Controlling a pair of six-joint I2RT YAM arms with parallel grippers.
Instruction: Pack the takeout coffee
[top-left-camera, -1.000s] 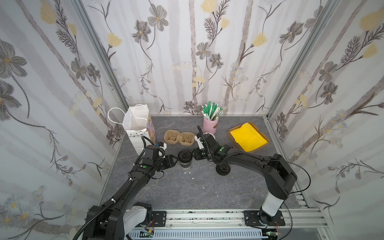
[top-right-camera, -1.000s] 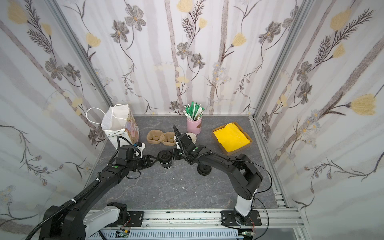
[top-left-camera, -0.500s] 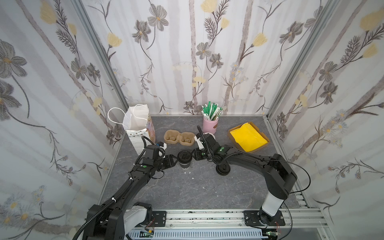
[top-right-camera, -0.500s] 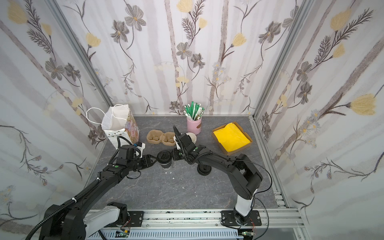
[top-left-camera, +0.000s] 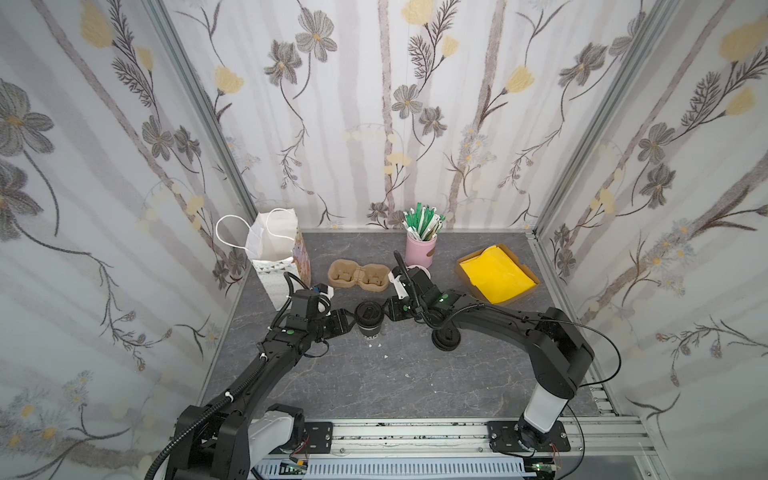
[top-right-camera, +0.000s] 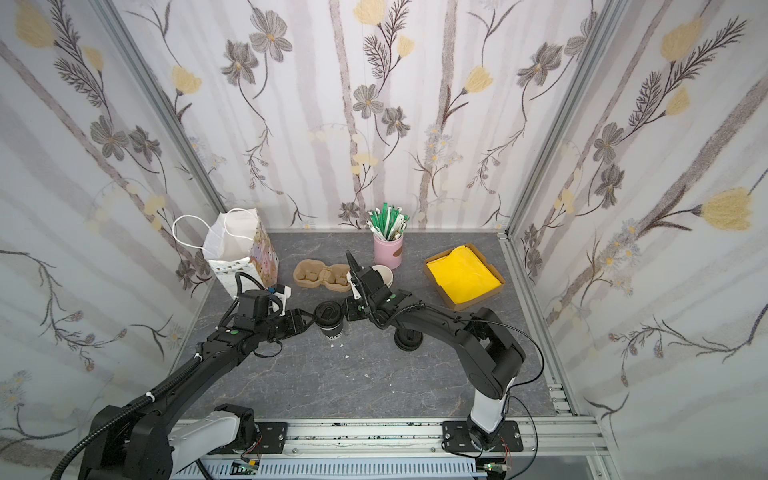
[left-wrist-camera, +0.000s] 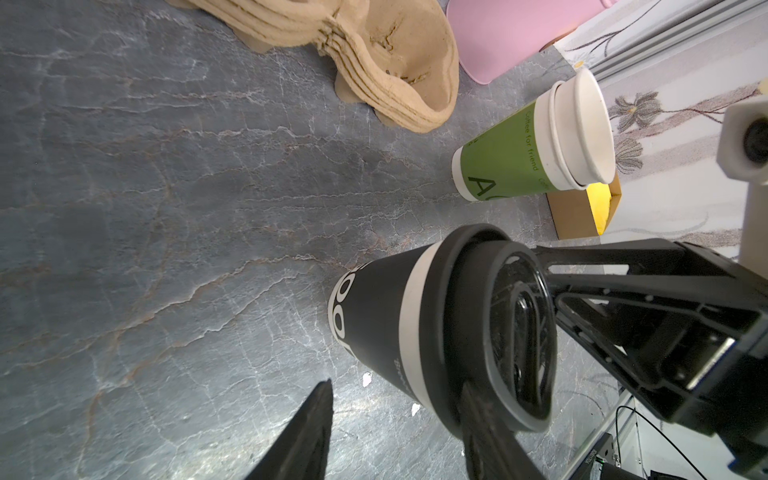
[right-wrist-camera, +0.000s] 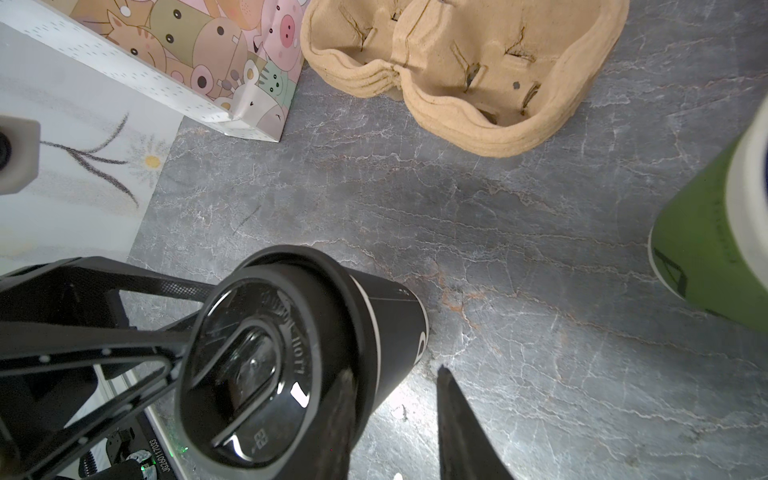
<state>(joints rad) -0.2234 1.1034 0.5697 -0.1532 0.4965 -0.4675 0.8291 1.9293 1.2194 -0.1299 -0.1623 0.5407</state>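
1. Small black paper cup (top-left-camera: 369, 319) with a black domed plastic lid (right-wrist-camera: 249, 361): upright on the grey marbled bench (top-left-camera: 374, 386), just in front of the tan moulded-pulp cup carrier (top-left-camera: 360, 276). Not packed yet.
2. Left pincer (top-left-camera: 349, 323) at the cup's left flank, right pincer (top-left-camera: 387, 312) at its right flank. Tips of both right up against the cup, so pretty much a tie on which arm is nearer.
3. Both released: fingers apart, mostly bare bench in the gaps, nothing clamped. One left finger (left-wrist-camera: 486, 424) and one right finger (right-wrist-camera: 345, 415) overlapping the lid's rim in the wrist views. Touching or just shy, can't tell.
4. Key bit: cup's long axis straight up, but both wrists apparently rolled onto their sides. So fingers stacked one over the other, along that axis and not across it. Guessing a wrist roll needed before any wrap around the cup wall.
5. White handled paper bag (top-left-camera: 272, 272) with cartoon animals on one face: just left of the carrier, mouth up. Left arm on that side, so probably the handier one for the drop.
6. Room to move: open bench in front of the carrier. Stack of loose black lids (top-left-camera: 445, 340) off to the carrier's right-front, well apart from the cup. Green-sleeved stack of lidless cups (left-wrist-camera: 519, 153) just right of the carrier. Tall bag with floppy handles, so likely a high lift, minding the rim.
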